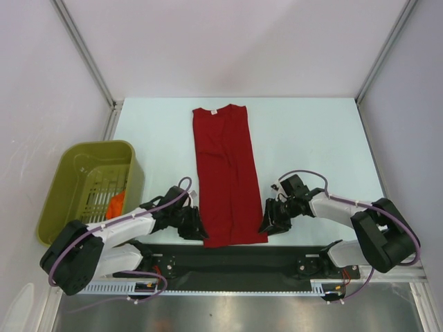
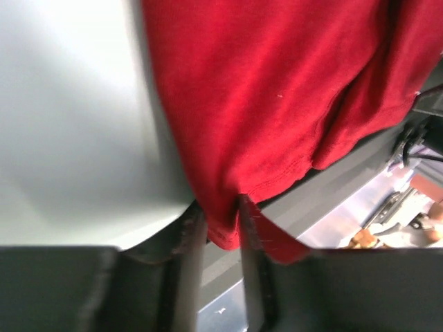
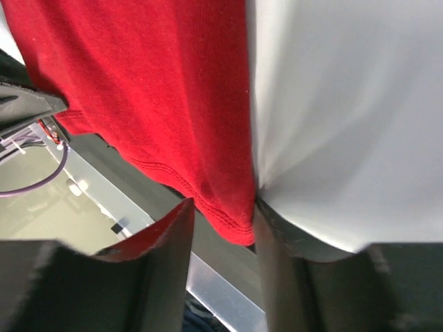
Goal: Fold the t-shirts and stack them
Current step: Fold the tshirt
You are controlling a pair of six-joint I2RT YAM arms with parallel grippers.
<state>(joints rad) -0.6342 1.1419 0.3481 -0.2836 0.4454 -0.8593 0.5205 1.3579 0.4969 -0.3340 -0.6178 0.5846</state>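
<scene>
The left pincer (image 2: 220, 225) sat at the near-left corner of the t-shirt (image 1: 225, 173). Its jaws were a narrow way apart, with the hem corner caught between them. The right pincer (image 3: 223, 214) mirrored it at the near-right corner, its jaws a little wider and also straddling the stitched hem. Cloth filled both gaps, but whether either pincer had truly bitten down could not be told.

Out from the pincers, the t-shirt lay flat on the pale surface (image 1: 311, 138) as a long narrow strip. Its neck and white label were at the far end and its hem was at the near edge, just beyond the arm bases.

The step in hand looked like taking both hem corners to carry the near end over toward the neck. To do it well, each pincer would need every layer of the strip inside its jaws. The two would then have to rise together and travel level, so the fold came out square.

To the left, well apart from the t-shirt, stood the olive basket (image 1: 59, 190) with something orange (image 1: 116, 204) inside.
</scene>
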